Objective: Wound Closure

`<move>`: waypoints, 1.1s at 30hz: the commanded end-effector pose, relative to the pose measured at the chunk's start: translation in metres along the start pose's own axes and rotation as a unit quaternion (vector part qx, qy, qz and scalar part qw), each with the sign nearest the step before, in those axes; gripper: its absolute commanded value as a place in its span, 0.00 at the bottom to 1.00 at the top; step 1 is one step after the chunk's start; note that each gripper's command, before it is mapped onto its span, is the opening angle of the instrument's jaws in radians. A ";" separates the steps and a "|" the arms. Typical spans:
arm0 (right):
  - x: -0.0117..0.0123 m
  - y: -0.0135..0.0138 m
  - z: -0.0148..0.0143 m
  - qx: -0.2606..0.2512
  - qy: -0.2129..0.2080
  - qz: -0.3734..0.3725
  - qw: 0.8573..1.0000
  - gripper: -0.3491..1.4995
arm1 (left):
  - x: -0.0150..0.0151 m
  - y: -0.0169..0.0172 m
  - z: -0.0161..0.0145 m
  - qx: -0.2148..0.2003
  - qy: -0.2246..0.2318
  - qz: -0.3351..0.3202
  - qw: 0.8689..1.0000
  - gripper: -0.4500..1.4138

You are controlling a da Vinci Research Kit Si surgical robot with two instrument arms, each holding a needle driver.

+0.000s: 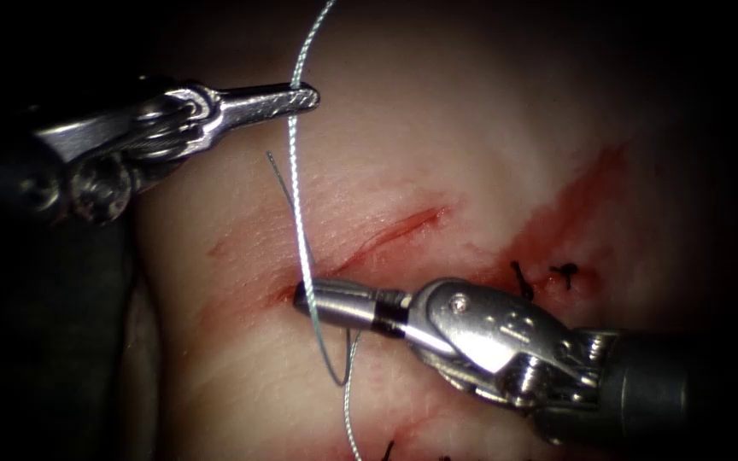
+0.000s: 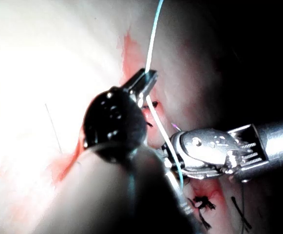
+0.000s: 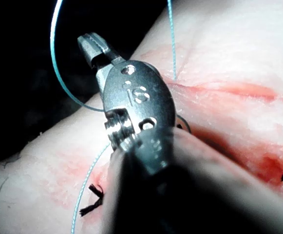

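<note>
Endoscope view: the left tool (image 1: 305,97), upper left of the frame, has its slim serrated jaws clenched on the pale twisted thread (image 1: 298,205), which runs down across the cut (image 1: 386,232). The right tool (image 1: 305,294), lower centre, has its jaws closed at the cut's left end; the thin dark needle (image 1: 335,376) curves just below them. Dark stitches (image 1: 523,280) sit right of it.

Left wrist view: the left tool (image 2: 148,78) grasps the thread (image 2: 153,39).

Right wrist view: the right tool (image 3: 90,46) has its jaws closed, with the thread (image 3: 58,73) arcing beside them.
</note>
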State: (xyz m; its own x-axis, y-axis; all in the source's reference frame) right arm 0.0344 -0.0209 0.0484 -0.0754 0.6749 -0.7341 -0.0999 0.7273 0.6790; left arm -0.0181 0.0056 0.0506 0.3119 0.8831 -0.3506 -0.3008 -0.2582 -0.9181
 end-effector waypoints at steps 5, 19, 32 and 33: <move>-0.0002 -0.0008 0.0016 0.046 0.026 -0.004 0.999 0.00 | -0.0011 -0.0013 0.0005 0.020 0.026 0.055 0.998 0.00; 0.0017 -0.0005 0.0019 -0.025 0.147 0.063 0.987 0.00 | -0.0079 -0.0043 -0.0022 0.154 -0.015 0.139 0.978 0.00; 0.0022 0.0008 0.0022 -0.211 0.156 0.054 0.963 0.00 | -0.0125 -0.0031 -0.0034 0.186 -0.050 0.132 0.972 0.00; 0.0022 0.0008 0.0022 -0.211 0.156 0.054 0.963 0.00 | -0.0125 -0.0031 -0.0034 0.186 -0.050 0.132 0.972 0.00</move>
State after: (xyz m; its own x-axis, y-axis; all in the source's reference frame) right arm 0.0355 -0.0186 0.0471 -0.3935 0.6223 -0.6767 -0.4919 0.4793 0.7268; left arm -0.0171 -0.0057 0.0566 0.0919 0.8446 -0.5275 -0.6702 -0.3393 -0.6601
